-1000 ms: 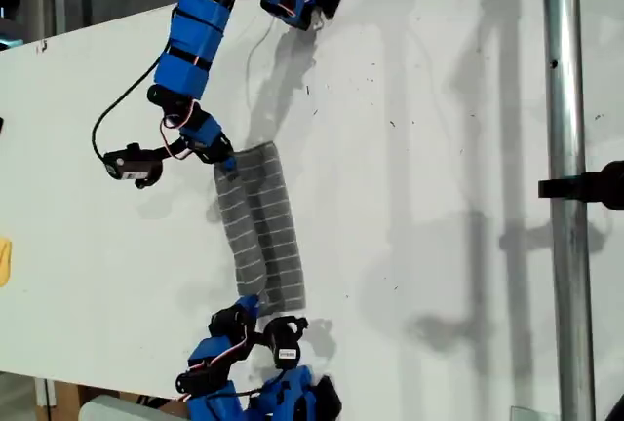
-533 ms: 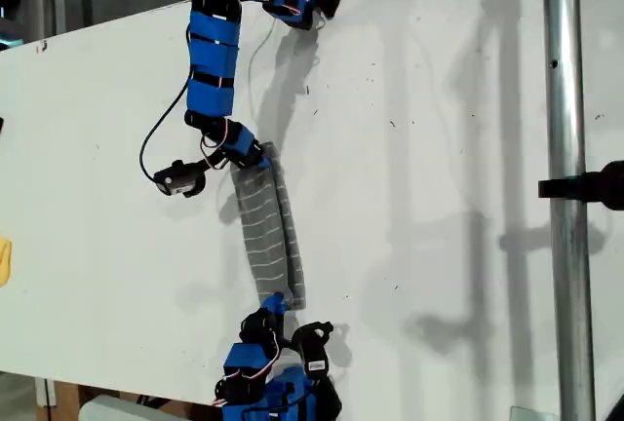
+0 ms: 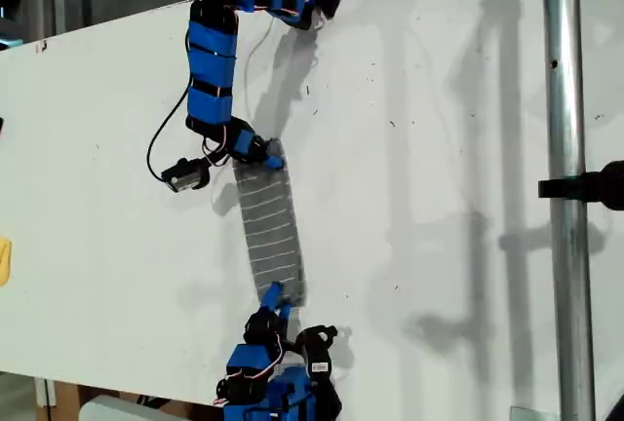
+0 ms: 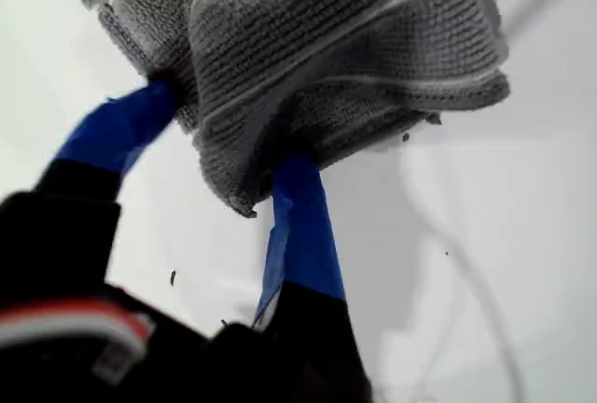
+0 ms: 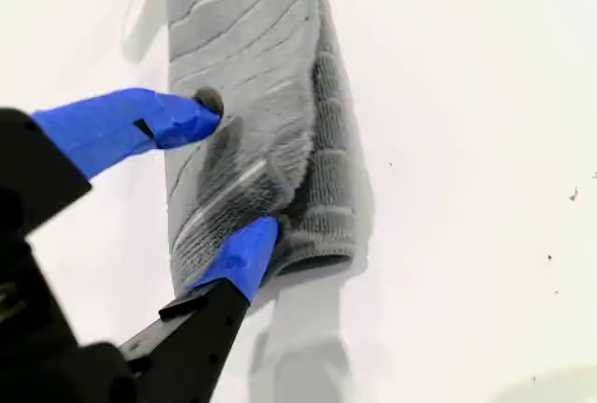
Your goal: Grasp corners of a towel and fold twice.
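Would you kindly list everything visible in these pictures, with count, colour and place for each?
Thin dark grey cloth towel with thin white stripes: one, folded into a long strip, on the table between the two arms.
White table: one, fills most of the exterior view.
Shiny metal pole: one, silver, upright along the exterior view's right, with a black clamp on it.
Yellow item: one, cut off at the exterior view's left edge; cannot tell what it is.
Blue and black arms: two, reaching in from the top and bottom of the exterior view.
My first gripper: blue fingers, shut on one end of the towel.
My second gripper: blue fingers, shut on a towel end.
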You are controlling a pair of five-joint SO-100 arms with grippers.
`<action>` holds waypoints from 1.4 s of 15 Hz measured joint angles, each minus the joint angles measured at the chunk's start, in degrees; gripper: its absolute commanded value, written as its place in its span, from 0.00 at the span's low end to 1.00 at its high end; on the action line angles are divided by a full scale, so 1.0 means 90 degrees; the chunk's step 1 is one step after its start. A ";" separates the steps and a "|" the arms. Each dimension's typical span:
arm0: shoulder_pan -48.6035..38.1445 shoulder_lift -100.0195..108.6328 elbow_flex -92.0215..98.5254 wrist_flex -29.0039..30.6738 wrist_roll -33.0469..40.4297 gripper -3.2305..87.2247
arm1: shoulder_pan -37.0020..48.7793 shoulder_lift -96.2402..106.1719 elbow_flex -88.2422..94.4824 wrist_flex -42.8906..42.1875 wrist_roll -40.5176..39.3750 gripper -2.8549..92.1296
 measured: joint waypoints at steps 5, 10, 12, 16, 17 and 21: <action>0.0186 0.1631 -0.0361 0.1338 0.0010 0.28 | 0.0820 0.2393 0.0859 0.0996 0.0322 0.25; 0.0664 0.5127 0.1260 0.2383 0.0000 0.23 | 0.1367 0.6143 0.4150 0.1250 0.1953 0.41; 0.0928 0.5254 0.1660 0.2324 -0.0010 0.21 | 0.1133 0.7178 0.5547 0.0938 0.2822 0.46; 0.1240 0.5273 0.2520 0.2217 -0.0420 0.16 | 0.0928 0.7578 0.6475 0.0352 0.3760 0.50; 0.1279 0.5273 0.2559 0.2119 -0.0488 0.15 | 0.0986 0.7295 0.6445 -0.0010 0.3652 0.51; 0.1475 0.5273 0.2559 0.1797 -0.0449 0.03 | 0.1104 0.4385 0.5137 -0.1836 0.3271 0.51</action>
